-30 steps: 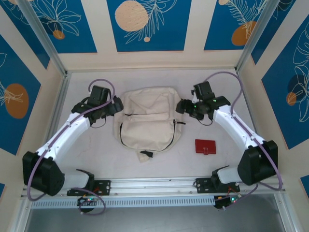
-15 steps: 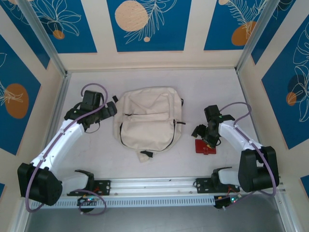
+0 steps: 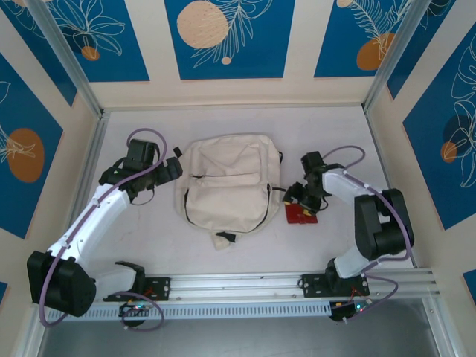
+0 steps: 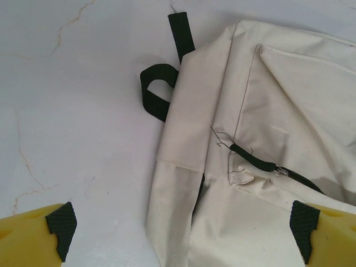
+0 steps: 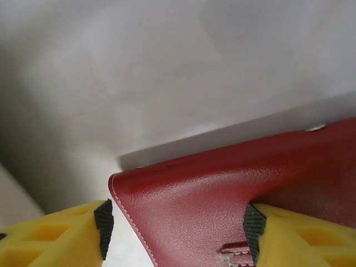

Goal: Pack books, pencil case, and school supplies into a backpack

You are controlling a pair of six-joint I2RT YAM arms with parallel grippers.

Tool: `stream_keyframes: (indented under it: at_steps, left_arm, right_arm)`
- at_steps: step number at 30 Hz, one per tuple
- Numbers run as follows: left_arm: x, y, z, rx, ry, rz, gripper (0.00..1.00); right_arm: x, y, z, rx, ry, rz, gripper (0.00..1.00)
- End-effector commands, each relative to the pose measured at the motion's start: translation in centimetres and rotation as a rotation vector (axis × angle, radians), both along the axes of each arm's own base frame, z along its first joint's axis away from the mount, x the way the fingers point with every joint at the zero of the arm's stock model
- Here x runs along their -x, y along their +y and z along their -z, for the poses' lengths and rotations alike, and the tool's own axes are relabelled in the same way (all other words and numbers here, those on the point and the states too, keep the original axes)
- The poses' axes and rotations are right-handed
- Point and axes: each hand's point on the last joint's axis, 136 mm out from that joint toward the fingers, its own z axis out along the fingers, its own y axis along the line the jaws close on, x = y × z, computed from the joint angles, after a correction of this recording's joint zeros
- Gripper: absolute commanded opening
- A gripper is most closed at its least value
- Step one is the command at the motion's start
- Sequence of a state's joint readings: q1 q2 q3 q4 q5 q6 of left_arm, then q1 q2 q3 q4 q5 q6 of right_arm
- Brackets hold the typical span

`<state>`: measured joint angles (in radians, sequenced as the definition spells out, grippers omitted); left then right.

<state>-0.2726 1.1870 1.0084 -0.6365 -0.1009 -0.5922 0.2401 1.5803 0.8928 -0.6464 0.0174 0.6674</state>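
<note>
While it stands half-open, right end effector [image 5: 178, 225] straddles the pencil case [image 5: 222, 172].

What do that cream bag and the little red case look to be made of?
The backpack looks like matte woven cloth, maybe canvas: soft folds, sewn seams, a black zipper. The pencil case looks like smooth leather or a faux version: faint grain, slight sheen, pale stitching along its edge.
</note>
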Motion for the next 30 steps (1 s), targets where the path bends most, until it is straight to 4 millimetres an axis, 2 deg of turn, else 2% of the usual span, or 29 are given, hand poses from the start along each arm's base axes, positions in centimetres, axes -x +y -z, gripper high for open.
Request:
stream_keyframes:
  at_steps: [1, 5, 10, 11, 13, 16, 18, 23, 27, 30]
  left_arm:
    - [0.0, -0.2, -0.1, 0.02, -0.002, 0.023, 1.0]
    - [0.2, -0.4, -0.1, 0.028, 0.003, 0.031, 1.0]
    - [0.1, -0.6, -0.2, 0.035, 0.0, 0.038, 1.0]
    - [0.0, -0.6, -0.2, 0.038, 0.001, 0.038, 1.0]
    - [-0.1, -0.8, -0.2, 0.048, 0.0, 0.041, 1.0]
    - [-0.2, -1.0, -0.2, 0.057, 0.003, 0.043, 1.0]
    - [-0.2, -1.0, -0.2, 0.061, 0.004, 0.042, 1.0]
    - [-0.1, -1.1, -0.2, 0.064, 0.009, 0.044, 1.0]
    - [-0.1, -1.1, -0.1, 0.068, 0.013, 0.038, 1.0]
    - [-0.1, -1.2, 0.0, 0.071, 0.015, 0.038, 1.0]
  right_arm:
    - [-1.3, 3.0, 0.3, -0.056, -0.045, -0.124, 0.65]
    - [-1.4, 1.8, -1.3, 0.018, -0.077, -0.093, 0.65]
    - [-0.3, 0.0, -4.4, 0.064, -0.135, 0.016, 0.64]
    - [0.1, 0.1, -4.7, 0.043, -0.133, 0.038, 0.61]
    - [0.7, 1.1, -4.8, -0.027, -0.103, 0.06, 0.47]
    - [1.6, 2.8, -4.0, -0.08, -0.04, 0.071, 0.26]
    - [2.0, 3.0, -3.1, -0.062, -0.016, 0.083, 0.16]
    - [2.2, 3.7, -1.2, -0.055, 0.028, 0.092, 0.06]
    - [2.8, 3.7, 0.4, -0.038, 0.069, 0.088, 0.06]
    - [3.5, 2.9, 1.1, -0.006, 0.088, 0.089, 0.06]
